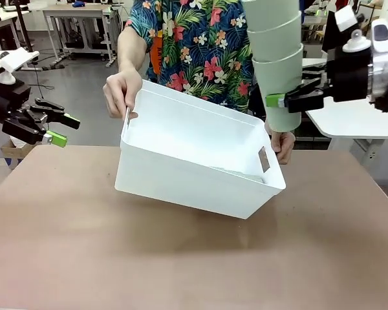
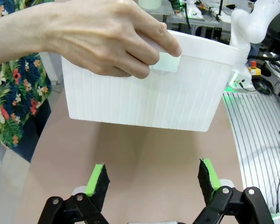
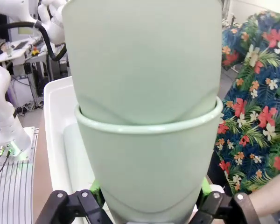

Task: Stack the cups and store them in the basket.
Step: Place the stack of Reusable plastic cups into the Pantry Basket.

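A stack of pale mint-green cups (image 1: 275, 61) hangs upright above the far right corner of the basket (image 1: 194, 171), and my right gripper (image 1: 286, 100) is shut on the bottom cup (image 3: 149, 168). A person tilts the white basket toward me, one hand (image 1: 121, 92) on its left handle and the other hand (image 1: 283, 144) at its right end. In the left wrist view that hand (image 2: 102, 39) grips the handle slot of the basket (image 2: 144, 93). My left gripper (image 1: 59, 129) is open at the table's far left, with nothing between its fingers (image 2: 97, 183).
The brown table (image 1: 181, 258) is bare in front of the raised basket. The basket's near edge hovers well above the tabletop. A white table (image 1: 355, 119) stands behind my right arm. Desks and other equipment stand farther back.
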You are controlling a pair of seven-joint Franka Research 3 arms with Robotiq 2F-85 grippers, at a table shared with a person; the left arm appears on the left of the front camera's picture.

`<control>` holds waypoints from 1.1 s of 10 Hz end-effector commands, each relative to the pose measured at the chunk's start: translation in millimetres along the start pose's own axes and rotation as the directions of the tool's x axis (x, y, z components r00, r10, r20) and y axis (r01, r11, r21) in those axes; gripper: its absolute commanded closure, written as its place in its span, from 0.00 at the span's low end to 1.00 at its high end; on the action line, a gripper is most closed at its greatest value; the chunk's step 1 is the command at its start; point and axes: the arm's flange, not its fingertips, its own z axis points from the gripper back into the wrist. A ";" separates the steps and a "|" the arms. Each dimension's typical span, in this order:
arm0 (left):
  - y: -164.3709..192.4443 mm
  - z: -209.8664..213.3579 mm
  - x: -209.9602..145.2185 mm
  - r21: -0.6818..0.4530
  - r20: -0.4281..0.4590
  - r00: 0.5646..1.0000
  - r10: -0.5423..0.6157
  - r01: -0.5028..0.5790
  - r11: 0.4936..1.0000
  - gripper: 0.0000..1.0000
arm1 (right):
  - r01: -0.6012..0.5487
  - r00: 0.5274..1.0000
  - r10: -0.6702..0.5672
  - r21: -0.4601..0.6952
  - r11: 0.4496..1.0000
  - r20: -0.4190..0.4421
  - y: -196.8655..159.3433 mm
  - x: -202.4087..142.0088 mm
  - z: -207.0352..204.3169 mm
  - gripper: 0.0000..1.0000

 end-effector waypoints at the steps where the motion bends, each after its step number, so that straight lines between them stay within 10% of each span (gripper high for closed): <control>1: -0.1 0.6 2.0 0.009 0.000 1.000 0.009 -0.009 1.000 0.00 | -0.005 0.998 0.004 -0.018 1.000 -0.059 14.8 13.5 -14.0 0.15; 11: -0.1 0.6 2.0 0.009 0.000 1.000 0.009 -0.009 1.000 0.00 | -0.160 0.939 0.135 -0.056 0.986 -0.318 46.5 -9.5 -89.3 0.15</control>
